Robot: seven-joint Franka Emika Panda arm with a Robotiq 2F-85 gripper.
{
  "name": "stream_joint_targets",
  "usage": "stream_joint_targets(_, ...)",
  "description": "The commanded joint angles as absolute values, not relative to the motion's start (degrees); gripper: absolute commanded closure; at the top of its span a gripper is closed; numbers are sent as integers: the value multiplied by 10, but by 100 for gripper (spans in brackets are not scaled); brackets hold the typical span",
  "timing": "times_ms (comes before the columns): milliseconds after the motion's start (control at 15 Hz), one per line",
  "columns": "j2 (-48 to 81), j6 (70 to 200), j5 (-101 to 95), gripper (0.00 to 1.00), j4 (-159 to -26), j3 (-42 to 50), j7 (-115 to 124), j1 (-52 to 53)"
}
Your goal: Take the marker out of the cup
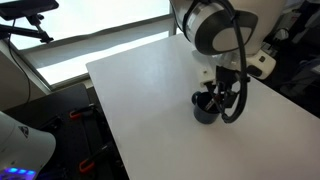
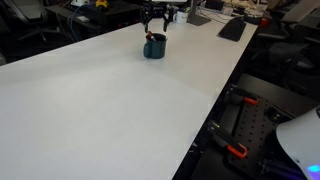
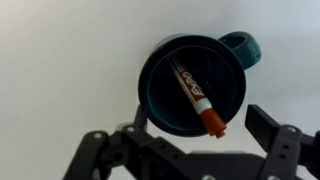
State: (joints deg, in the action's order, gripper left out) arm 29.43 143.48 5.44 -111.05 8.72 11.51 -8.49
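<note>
The cup point(image 3: 160, 95) is a dark mug with a teal-looking handle, seen from straight above in the wrist view. The marker point(image 3: 190, 88) leans inside it, white barrel down and red cap resting on the near rim. My gripper point(image 3: 200, 120) is open. One finger stands on each side of the cup's near rim, and the marker's red cap is between them. In both exterior views the gripper point(image 1: 222, 88) point(image 2: 155, 22) hangs just above the cup point(image 1: 205, 110) point(image 2: 154, 48) on the white table point(image 1: 150, 100). The marker is small but can be made out there.
The white table point(image 2: 110, 110) is bare around the cup. A dark keyboard point(image 2: 232, 28) lies at its far end. Red clamps point(image 2: 235, 150) and dark equipment sit below the table's edge. A window strip point(image 1: 90, 45) runs behind the table.
</note>
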Motion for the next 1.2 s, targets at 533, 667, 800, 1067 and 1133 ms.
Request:
stream_joint_targets(533,331,1432,64,29,-1070,81,101,-100)
stream_joint_targets(667,334,1431,65,39,-1066,80,101,-101)
stream_joint_targets(800,334,1432,64,55,-1063,81,100,-102)
stream_joint_targets(1067,334,1436,61,87,-1061,82,101,-103)
stream_joint_targets(1133,334,1437,61,93,-1061,83,102,-103)
